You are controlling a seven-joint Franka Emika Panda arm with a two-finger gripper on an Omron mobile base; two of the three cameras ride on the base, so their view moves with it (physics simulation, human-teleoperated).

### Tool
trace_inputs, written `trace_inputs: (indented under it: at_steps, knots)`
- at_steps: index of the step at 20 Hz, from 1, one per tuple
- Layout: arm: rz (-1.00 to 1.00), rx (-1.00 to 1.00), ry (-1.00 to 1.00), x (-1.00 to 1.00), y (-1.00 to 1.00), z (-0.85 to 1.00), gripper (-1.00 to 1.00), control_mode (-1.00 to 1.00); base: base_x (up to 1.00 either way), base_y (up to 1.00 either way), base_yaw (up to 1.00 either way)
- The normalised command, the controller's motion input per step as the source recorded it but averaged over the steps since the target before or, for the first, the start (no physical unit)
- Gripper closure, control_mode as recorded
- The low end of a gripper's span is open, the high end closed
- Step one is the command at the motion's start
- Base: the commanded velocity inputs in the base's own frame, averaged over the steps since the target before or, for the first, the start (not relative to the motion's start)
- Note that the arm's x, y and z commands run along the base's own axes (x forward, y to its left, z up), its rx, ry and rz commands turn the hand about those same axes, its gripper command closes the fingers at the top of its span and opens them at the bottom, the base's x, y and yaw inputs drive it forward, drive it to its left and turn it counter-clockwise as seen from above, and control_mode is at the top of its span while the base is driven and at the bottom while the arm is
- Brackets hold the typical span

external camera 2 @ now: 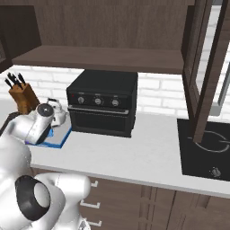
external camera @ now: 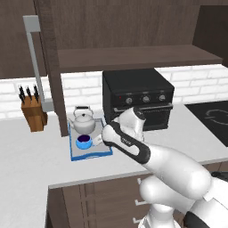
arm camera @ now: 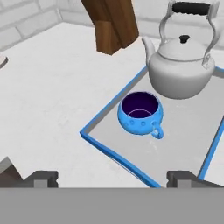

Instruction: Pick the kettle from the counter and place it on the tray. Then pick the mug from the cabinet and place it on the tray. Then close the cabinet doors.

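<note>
The silver-grey kettle (external camera: 83, 121) (arm camera: 181, 65) stands at the back of the blue-rimmed tray (external camera: 90, 154) (arm camera: 114, 156) on the counter (external camera: 26, 156). In front of the kettle, upright on the tray, sits the blue mug (external camera: 83, 142) (arm camera: 140, 113), touching nothing. My gripper (external camera: 99, 141) (arm camera: 114, 177) hovers just right of the mug, open, its fingertips (arm camera: 42, 177) wide apart and holding nothing. Both cabinet doors stand open: the left one (external camera: 53, 67) edge-on with its silver handle (external camera: 33, 58), the right one (external camera 2: 204, 67). The cabinet shelf (external camera: 133, 55) is bare.
A wooden knife block (external camera: 33, 113) (arm camera: 111, 24) stands left of the tray. A black toaster oven (external camera: 138, 95) (external camera 2: 103, 103) sits close on the tray's right. A dark cooktop (external camera 2: 206, 148) lies at the far right. Brown drawers (external camera: 98, 200) run under the counter.
</note>
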Motion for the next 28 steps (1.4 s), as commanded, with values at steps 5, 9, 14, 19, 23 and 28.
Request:
trace_inputs:
  at_steps: [5,9,14,19,23,28]
  knots:
    - [0.00,-0.06,-0.12,-0.58,-0.16,0.63,-1.00,-1.00,0.00,0.00,0.00]
    - [0.01,-0.07,-0.07,-0.49,-0.20,0.61,-1.00,-1.00,0.00,0.00,0.00]
    - [0.00,-0.06,0.00,-0.48,-0.33,0.51,-1.00,-1.00,0.00,0.00,0.00]
    - [0.00,-0.15,0.00,-0.42,-0.22,0.45,-1.00,-1.00,0.00,0.00,0.00]
    - [0.04,-0.08,0.00,-0.51,-0.25,0.47,-1.00,-1.00,0.00,0.00,0.00]
    - [0.01,-0.08,0.00,-0.48,-0.12,0.33,-1.00,-1.00,0.00,0.00,0.00]
